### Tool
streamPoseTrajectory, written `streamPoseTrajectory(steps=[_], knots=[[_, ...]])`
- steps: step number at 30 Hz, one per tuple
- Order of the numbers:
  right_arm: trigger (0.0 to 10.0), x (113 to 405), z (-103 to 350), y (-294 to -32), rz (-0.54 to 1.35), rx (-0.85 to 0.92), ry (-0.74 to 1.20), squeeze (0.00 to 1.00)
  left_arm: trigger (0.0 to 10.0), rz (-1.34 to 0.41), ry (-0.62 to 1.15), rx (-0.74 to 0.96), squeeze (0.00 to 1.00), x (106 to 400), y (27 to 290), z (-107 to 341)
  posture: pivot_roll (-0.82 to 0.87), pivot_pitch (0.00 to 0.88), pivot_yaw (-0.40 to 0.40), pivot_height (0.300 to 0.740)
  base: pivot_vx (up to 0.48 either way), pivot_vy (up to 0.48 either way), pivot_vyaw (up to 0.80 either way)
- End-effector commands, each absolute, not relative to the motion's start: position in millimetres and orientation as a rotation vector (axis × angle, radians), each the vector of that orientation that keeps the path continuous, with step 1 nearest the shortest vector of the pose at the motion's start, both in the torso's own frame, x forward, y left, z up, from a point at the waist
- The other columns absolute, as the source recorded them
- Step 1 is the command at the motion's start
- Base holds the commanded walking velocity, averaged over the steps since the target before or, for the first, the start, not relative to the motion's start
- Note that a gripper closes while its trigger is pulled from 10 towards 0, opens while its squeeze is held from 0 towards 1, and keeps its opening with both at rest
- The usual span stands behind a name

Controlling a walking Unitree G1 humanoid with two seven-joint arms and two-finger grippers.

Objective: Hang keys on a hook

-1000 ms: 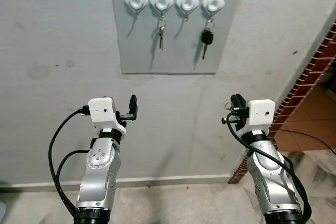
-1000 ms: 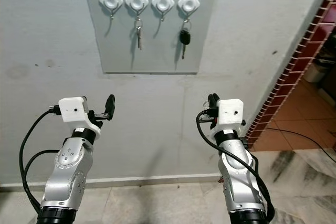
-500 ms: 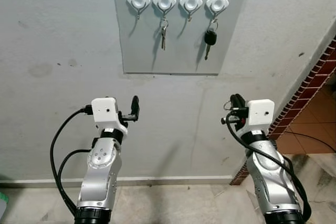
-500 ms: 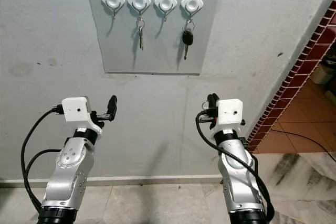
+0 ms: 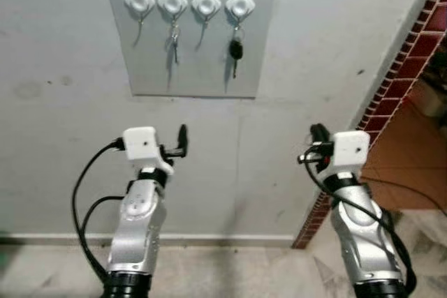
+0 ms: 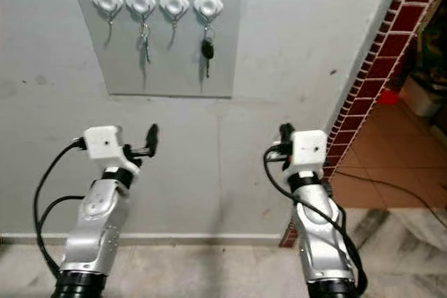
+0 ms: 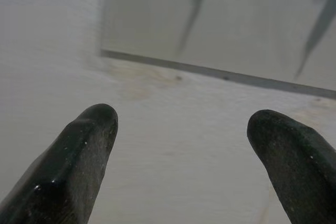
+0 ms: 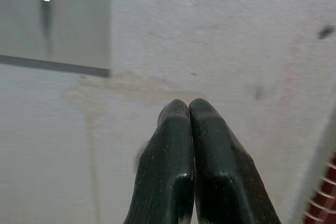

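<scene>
Grey wall panel (image 5: 192,61) above both end effectors carries house keys (image 5: 173,36) and car key (image 5: 235,51) on hooks. Left end effector (image 7: 184,145) gapes empty; right end effector (image 8: 190,129) is pinched closed, holding a key ring. Reaching up risks knocking hung keys.

You see four white hooks (image 6: 158,2) on a grey panel (image 6: 167,61), with keys (image 6: 144,38) and a black-headed key (image 6: 207,51) hanging.

White hooks (image 5: 189,2) — grey panel (image 5: 192,68)
</scene>
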State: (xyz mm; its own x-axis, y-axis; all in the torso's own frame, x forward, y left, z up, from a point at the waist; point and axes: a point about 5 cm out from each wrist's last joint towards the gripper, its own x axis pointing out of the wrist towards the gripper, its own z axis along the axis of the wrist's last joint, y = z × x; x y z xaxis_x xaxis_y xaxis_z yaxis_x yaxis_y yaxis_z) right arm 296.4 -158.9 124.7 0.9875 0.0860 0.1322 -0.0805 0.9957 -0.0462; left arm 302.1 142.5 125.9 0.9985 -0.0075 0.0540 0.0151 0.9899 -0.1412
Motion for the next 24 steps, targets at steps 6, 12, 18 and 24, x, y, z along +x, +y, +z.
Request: streamPoseTrajectory(steps=[6, 12, 18, 24], knots=[[10.0, 298.3, 124.6, -160.1, 0.06, -0.041, -0.103, 0.0, 10.0, -0.01, -0.021, -0.14, 0.0, 304.2, 138.7, 123.3, 0.0, 0.0, -0.029, 0.74, 0.0, 0.0, 0.0], [10.0, 297.6, 125.3, -159.8, 0.066, -0.036, -0.105, 0.0, 10.0, -0.015, -0.006, -0.155, 0.0, 304.7, 136.6, 122.2, -0.01, 0.0, -0.03, 0.74, 0.0, 0.0, 0.0], [10.0, 296.4, 125.4, -157.7, 0.08, -0.015, -0.099, 0.0, 10.0, -0.026, 0.028, -0.171, 0.0, 304.9, 134.9, 119.5, 0.0, 0.003, -0.031, 0.74, 0.0, 0.0, 0.0], [10.0, 295.8, 125.5, -157.0, 0.084, -0.015, -0.099, 0.0, 10.0, -0.013, 0.021, -0.183, 0.0, 304.7, 137.5, 120.2, 0.0, 0.005, -0.032, 0.74, 0.0, 0.0, 0.0]])
